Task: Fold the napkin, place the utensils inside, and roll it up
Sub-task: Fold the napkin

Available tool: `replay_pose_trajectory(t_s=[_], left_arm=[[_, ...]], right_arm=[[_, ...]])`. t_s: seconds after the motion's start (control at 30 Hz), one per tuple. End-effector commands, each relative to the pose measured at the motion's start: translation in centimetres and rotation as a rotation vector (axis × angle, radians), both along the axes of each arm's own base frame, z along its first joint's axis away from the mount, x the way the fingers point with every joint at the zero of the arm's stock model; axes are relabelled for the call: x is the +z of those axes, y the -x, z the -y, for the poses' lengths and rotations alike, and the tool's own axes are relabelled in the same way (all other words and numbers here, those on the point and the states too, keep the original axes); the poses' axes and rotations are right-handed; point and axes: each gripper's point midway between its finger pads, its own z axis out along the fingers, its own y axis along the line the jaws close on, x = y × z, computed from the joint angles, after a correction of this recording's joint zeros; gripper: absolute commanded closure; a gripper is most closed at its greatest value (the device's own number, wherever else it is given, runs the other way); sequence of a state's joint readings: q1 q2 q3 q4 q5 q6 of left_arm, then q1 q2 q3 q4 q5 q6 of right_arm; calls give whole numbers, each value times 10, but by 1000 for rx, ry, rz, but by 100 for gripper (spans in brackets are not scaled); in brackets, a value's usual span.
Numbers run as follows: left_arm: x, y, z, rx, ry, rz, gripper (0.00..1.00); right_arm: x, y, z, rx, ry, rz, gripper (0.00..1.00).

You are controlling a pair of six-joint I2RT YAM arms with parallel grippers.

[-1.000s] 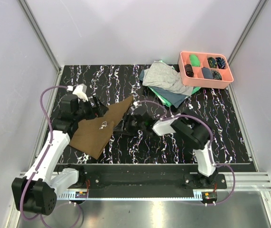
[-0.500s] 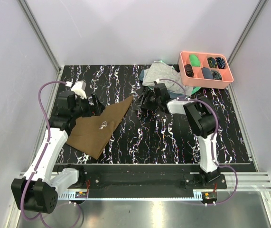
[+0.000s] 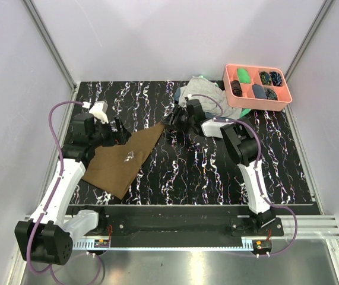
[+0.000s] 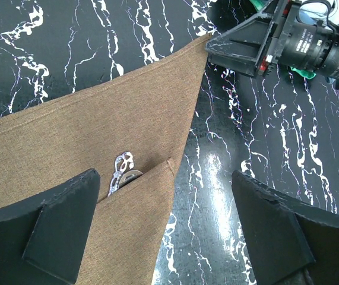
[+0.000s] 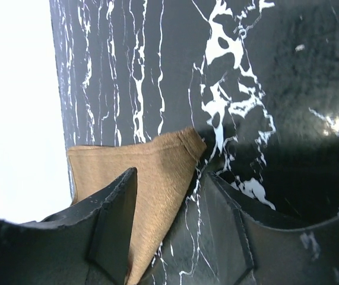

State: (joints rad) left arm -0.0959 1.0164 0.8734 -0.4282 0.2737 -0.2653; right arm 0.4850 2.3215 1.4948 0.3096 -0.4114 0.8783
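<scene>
Left fingers (image 4: 56,231), spread wide and empty, hover over the folded napkin (image 3: 122,163) on the counter's (image 3: 216,172) left, with the utensils (image 4: 122,169) peeking from its fold. Right fingers (image 5: 110,225), half open and holding nothing, bracket its far-right corner. Tugging that corner could unfold the cloth and spill them.

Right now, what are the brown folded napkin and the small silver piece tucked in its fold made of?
The brown folded napkin looks like woven cloth, matte, with a visible weave grain and a stitched hem. The small silver piece is likely polished metal: it glints brightly. It is mostly hidden.
</scene>
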Motion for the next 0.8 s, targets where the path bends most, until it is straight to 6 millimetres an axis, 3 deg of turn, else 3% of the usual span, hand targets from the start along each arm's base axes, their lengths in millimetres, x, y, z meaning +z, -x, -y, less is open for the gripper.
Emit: replay_pose_trajectory(t_s=[0.0,0.1,0.33,0.47,0.63,0.77], left_arm=[[0,0,0,-12,-5,10,5],[0,1,1,-17,-2,10,5],[0,1,1,-20,0,10,5],[0,2,2,-25,3,8,5],[0,2,2,-25,3,8,5],[-1,2,2,-24,2,6,5]], right_arm=[[-42,6,5,-22,76,-87,42],[-46,1,3,-27,82,-93,44],[-47,-3,3,-33,94,-99,58],[-44,-3,3,-37,93,-97,71],[-31,-6,5,-49,89,-70,98],[-20,-7,13,-72,83,-51,100]])
